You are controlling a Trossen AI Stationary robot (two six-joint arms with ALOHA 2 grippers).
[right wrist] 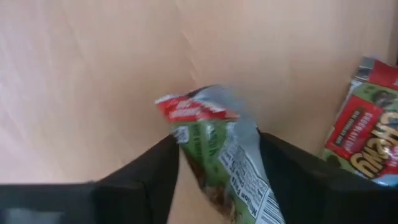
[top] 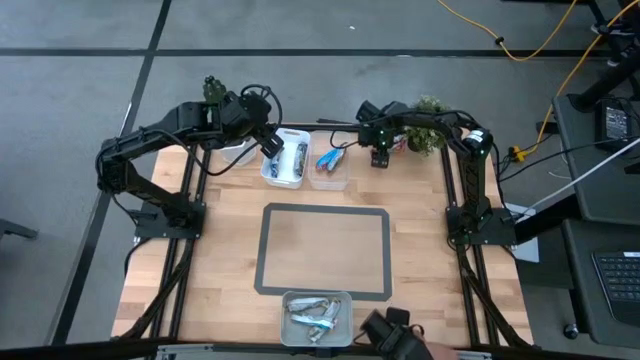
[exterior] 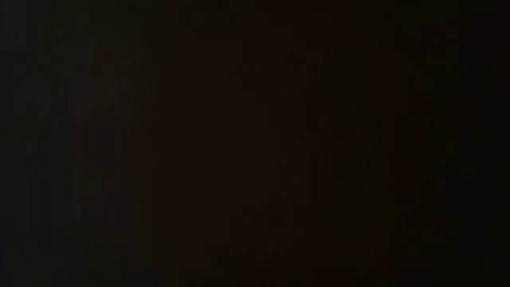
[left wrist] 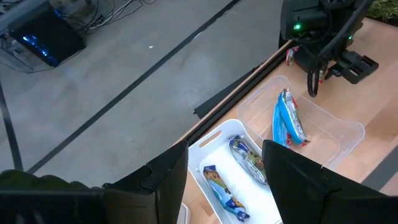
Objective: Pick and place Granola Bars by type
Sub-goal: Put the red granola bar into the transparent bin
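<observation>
A robotics lab: wooden table (top: 220,250) on bare concrete floor (top: 90,30), trailing yellow cables (top: 540,45), keyboard (top: 615,285).

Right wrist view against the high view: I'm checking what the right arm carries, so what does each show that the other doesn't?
Only the right wrist view shows the green and red wrapped bar between the right gripper fingers, above bare wood, with another red and green bar lying beside it.

Only the high view shows the whole table: the white tray under the left gripper, the clear tray with blue bars, and the front tray.

Both show the right gripper and the wooden top.
</observation>
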